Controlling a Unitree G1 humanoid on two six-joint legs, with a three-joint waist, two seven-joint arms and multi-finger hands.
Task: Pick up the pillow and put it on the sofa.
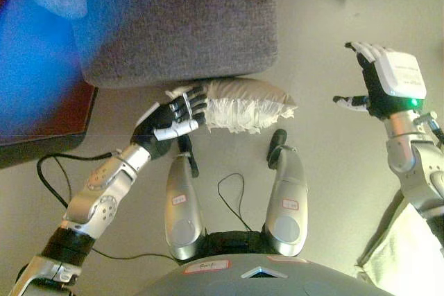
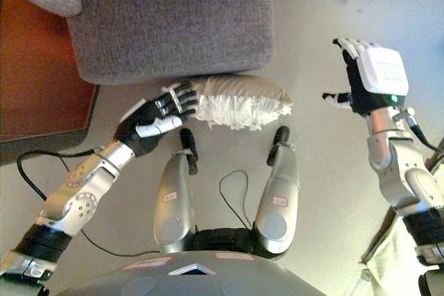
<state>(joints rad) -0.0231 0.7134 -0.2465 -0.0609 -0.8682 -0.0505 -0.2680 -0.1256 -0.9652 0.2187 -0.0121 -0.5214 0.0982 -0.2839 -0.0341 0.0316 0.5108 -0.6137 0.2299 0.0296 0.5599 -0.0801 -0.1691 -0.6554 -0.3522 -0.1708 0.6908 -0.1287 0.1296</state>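
Left robot hand (image 1: 173, 117) touches the pillow (image 1: 243, 105) below the sofa (image 1: 173, 25); right robot hand (image 1: 378, 77) released.

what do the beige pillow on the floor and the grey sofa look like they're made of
The beige pillow with a white fringed edge looks like soft woven cloth, matte, its fringe shaggy. The grey sofa seems upholstered in a coarse, flecked matte fabric. The left hand touches the pillow's end, and whether it grips is unclear.
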